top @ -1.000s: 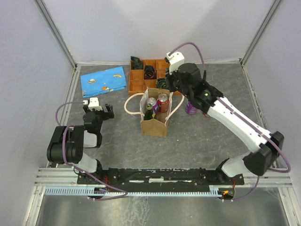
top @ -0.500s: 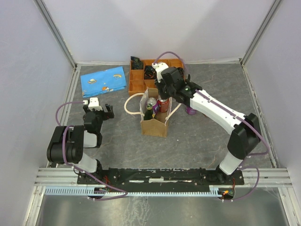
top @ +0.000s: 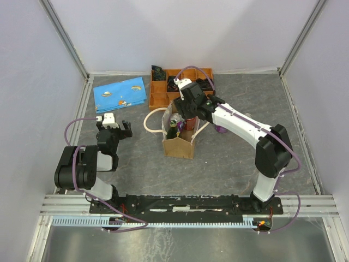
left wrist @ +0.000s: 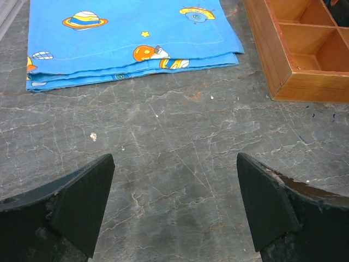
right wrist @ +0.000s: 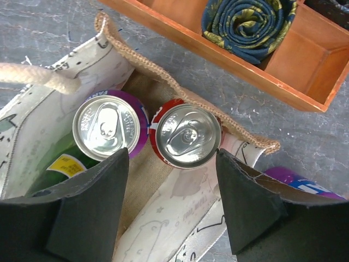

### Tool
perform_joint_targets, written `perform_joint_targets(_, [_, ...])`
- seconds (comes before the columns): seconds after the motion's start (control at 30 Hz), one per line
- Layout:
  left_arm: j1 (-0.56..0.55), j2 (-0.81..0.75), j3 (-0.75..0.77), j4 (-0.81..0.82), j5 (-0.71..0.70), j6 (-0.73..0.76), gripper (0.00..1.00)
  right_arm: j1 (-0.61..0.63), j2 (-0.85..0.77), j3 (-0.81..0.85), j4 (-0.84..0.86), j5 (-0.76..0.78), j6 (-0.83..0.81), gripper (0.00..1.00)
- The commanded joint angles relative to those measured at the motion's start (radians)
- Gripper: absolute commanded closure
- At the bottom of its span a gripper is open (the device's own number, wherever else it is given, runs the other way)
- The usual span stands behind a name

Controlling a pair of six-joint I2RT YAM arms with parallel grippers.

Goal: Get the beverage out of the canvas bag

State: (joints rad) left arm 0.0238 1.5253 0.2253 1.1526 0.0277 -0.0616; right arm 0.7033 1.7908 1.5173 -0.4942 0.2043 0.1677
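Note:
The canvas bag [top: 179, 143] stands upright mid-table, its woven rim [right wrist: 163, 82] right under my right wrist camera. Inside stand a purple can [right wrist: 106, 128], a red can [right wrist: 185, 136] and a green container [right wrist: 62, 166]. My right gripper [top: 182, 113] hovers over the bag's mouth. It is open [right wrist: 172, 155], its fingers on either side of the red can's near edge, above it and holding nothing. Another purple can [top: 222, 127] stands on the table to the right of the bag. My left gripper [top: 114, 130] rests low at the left, open [left wrist: 174, 180] over bare table.
An orange-brown compartment tray [top: 160, 90] sits just behind the bag, its wall [right wrist: 229, 60] close to the bag's rim, with a rolled tie [right wrist: 248, 22] inside. A folded blue cloth [top: 121, 93] lies at the back left. A cream rope handle [top: 150, 121] loops out leftward.
My right arm has come down toward the bag's mouth, and its jaws have gone from shut to open. The left arm has not moved.

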Motion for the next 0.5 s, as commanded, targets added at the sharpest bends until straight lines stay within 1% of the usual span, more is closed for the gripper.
perform_joint_targets(0.0, [-0.004,-0.004,0.005,0.039,-0.009,0.036,0.01,-0.001,0.022,0.042,0.02,0.081,0.016,0.27])
perform_joint_targets(0.23, [-0.004,-0.005,0.005,0.038,-0.01,0.036,0.01,0.0,0.058,0.033,0.037,0.132,0.027,0.28])
perform_joint_targets(0.47, [-0.004,-0.005,0.005,0.038,-0.01,0.036,0.01,-0.001,0.091,0.032,0.042,0.14,0.036,0.28])
